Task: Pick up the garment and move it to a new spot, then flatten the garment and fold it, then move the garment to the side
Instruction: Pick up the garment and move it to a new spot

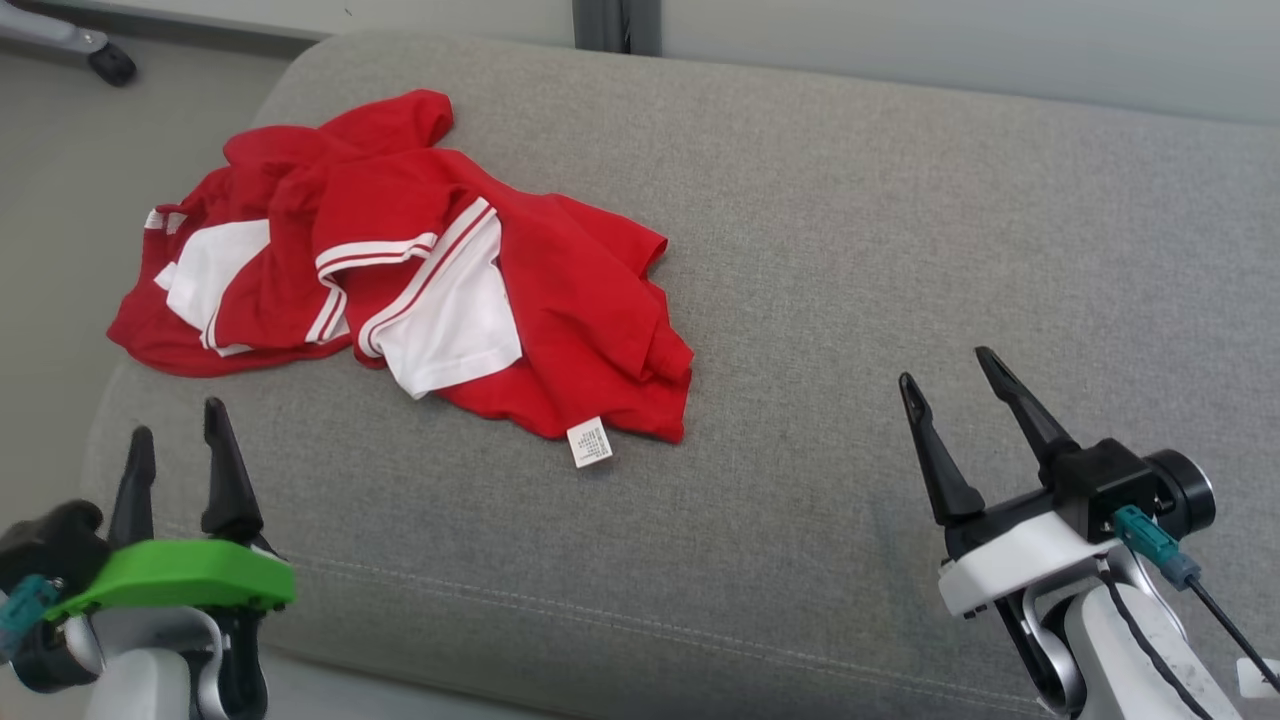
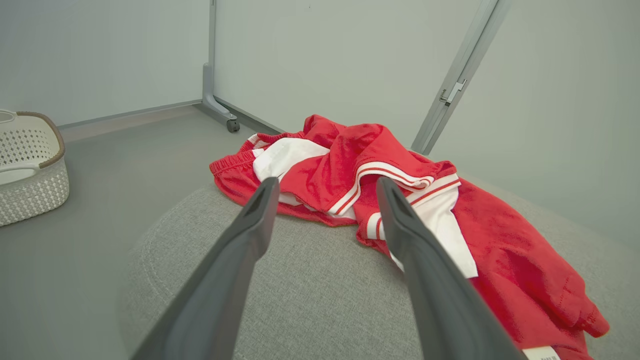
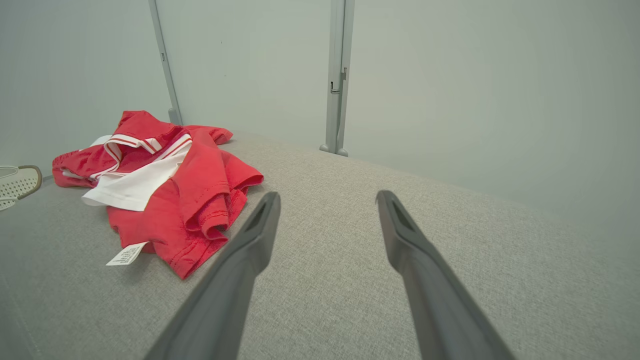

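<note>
A crumpled red garment (image 1: 560,300) with white panels and striped trim lies bunched at the far left of a grey upholstered surface (image 1: 850,260), a white care label sticking out at its near edge. My left gripper (image 1: 178,418) hovers open at the lower left, just short of the garment's near edge, with nothing between its fingers. The left wrist view looks straight along those fingers at the garment (image 2: 505,240). My right gripper (image 1: 945,364) stands open at the lower right, well apart from the cloth. In the right wrist view the garment (image 3: 195,195) lies off to the left.
The grey cushion runs bare to the right of the garment (image 3: 400,190). A white perforated basket (image 2: 27,165) stands on the floor beyond the cushion's left end. A wheeled partition foot (image 2: 220,110) and metal wall posts (image 3: 336,75) stand behind.
</note>
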Controlling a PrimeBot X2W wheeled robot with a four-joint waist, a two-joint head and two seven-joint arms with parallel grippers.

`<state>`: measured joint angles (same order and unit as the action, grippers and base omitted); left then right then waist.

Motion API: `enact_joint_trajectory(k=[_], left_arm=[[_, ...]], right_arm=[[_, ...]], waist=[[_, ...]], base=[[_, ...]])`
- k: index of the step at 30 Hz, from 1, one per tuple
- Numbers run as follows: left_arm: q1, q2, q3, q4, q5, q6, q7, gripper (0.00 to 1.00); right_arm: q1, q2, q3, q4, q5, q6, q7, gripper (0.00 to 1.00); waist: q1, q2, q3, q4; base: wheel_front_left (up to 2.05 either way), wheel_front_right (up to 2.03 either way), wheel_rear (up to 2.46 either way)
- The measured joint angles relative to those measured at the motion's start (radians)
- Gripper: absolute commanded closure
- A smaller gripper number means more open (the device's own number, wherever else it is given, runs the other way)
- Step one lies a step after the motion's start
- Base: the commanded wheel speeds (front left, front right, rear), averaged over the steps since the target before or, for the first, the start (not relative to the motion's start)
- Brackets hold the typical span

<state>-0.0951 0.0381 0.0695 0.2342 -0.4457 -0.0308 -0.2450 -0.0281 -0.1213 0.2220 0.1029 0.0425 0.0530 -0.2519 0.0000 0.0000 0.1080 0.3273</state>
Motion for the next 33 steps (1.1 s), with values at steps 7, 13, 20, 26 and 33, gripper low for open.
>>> enact_joint_trajectory(k=[7, 13, 20, 26, 33], left_arm=[[-0.162, 0.005, 0.067, 0.02, -0.099, -0.015, 0.107, 0.0], [-0.314, 0.061, 0.132, 0.045, -0.197, -0.021, 0.236, 0.0], [-0.456, 0.133, 0.193, 0.089, -0.295, -0.017, 0.371, 0.0], [-0.514, 0.174, 0.191, 0.184, -0.298, -0.003, 0.456, 0.0], [-0.555, 0.207, 0.201, 0.277, -0.298, 0.021, 0.5, 0.0]], right_arm=[[-0.064, -0.008, 0.01, -0.022, -0.011, 0.01, 0.0, 0.0], [-0.117, -0.01, 0.02, -0.038, -0.021, 0.017, -0.002, 0.0], [-0.188, -0.01, 0.042, -0.057, -0.043, 0.026, -0.003, 0.0], [-0.23, -0.012, 0.042, -0.057, -0.044, 0.026, -0.003, 0.0], [-0.232, -0.016, 0.038, -0.048, -0.045, 0.026, -0.003, 0.0]], waist=[[0.0, 0.0, 0.088, -0.027], [0.0, 0.0, 0.168, -0.061], [0.0, 0.0, 0.262, -0.11], [0.0, 0.0, 0.327, -0.162], [0.0001, 0.0, 0.371, -0.218]], base=[[0.0, 0.0, 0.0], [0.0, 0.0, 0.0], [0.0, 0.0, 0.0], [0.0, 0.0, 0.0], [0.0, 0.0, 0.0]])
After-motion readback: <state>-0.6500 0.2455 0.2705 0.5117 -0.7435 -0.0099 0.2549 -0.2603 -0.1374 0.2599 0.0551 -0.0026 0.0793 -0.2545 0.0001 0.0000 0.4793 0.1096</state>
